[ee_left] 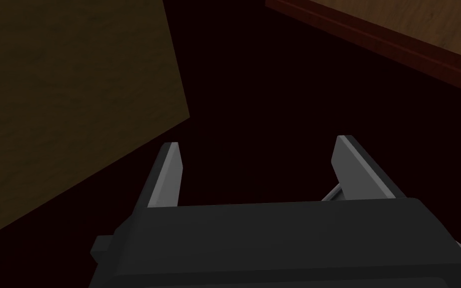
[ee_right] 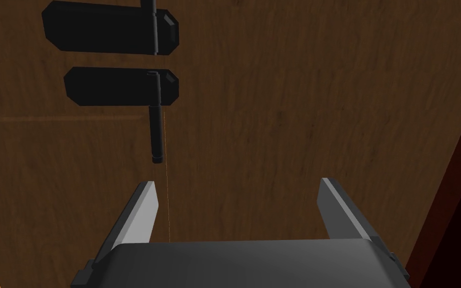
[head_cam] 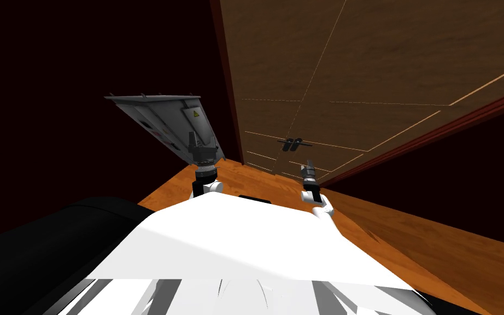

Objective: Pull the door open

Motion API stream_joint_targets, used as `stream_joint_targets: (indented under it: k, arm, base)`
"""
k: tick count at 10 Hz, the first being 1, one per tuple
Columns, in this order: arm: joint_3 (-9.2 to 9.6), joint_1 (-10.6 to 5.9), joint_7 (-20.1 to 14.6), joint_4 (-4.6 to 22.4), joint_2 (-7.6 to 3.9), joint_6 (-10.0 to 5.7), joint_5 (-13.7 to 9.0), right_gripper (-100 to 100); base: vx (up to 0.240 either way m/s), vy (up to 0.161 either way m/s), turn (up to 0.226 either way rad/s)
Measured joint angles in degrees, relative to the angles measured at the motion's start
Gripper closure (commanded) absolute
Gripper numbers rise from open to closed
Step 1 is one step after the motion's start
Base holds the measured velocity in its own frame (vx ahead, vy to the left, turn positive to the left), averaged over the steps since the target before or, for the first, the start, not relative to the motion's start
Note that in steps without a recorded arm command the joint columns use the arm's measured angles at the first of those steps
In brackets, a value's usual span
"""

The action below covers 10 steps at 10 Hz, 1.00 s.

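The right jaws, spread, hang near the door's (ee_right: 299, 100) lever handle (ee_right: 156, 130), seemingly to grasp it; left jaws spread, idle.

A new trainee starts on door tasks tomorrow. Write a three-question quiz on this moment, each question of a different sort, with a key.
1. True or false: the right hand is shut on a door handle.
2. The two handles on the wooden door are: A white, B black, C red.
3. Fill in: the fingers of the left hand stand ____.
Key: 1 false, its fingers are open and short of the handles; 2 B; 3 open.
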Motion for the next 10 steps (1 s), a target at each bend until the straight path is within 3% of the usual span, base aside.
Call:
stream_joint_targets:
  k: [4,10]
  arm:
    - [-0.42,-1.88,-1.6,5.3,-1.54,-0.54,-0.3,-100]
    - [-1.13,-6.30,-4.3,15.3,-4.47,-1.64,-0.9,-100]
  base:
    - [0.055,-0.014,0.032]
    - [0.079,-0.015,0.049]
